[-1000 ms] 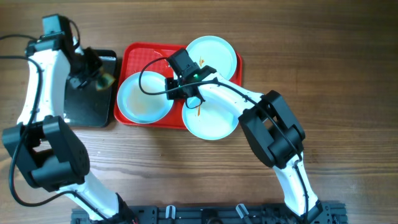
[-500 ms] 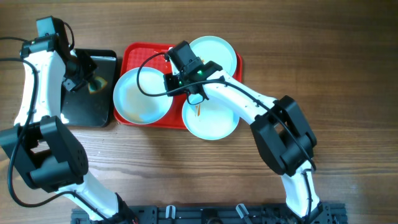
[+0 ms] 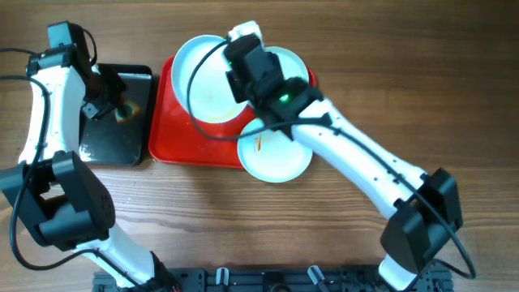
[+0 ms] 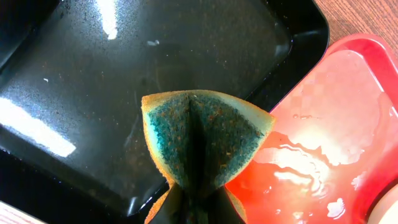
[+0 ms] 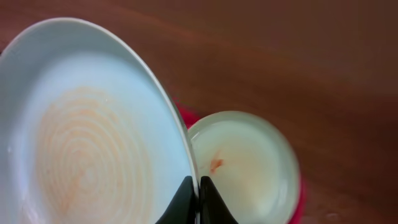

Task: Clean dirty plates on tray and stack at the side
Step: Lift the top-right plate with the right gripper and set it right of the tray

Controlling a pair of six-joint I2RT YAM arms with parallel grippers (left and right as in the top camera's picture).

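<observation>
My right gripper (image 3: 242,77) is shut on the rim of a pale plate (image 3: 209,77) and holds it lifted and tilted above the red tray (image 3: 182,138). Faint orange rings smear its face in the right wrist view (image 5: 81,162), where the jaws (image 5: 199,196) pinch its rim. A second plate (image 3: 296,66) lies at the tray's far right, partly hidden by the arm. A third plate (image 3: 276,154) with an orange smear lies at the tray's front right. My left gripper (image 4: 198,205) is shut on a green and yellow sponge (image 4: 202,134) over the black tray (image 4: 93,93).
The black tray (image 3: 113,138) sits left of the red tray on the wooden table (image 3: 422,89). The red tray's wet left half (image 4: 323,124) shows in the left wrist view.
My right gripper has lifted the left plate off the tray and carried it up and toward the far side, tilting it. The left arm with the sponge has barely moved.
</observation>
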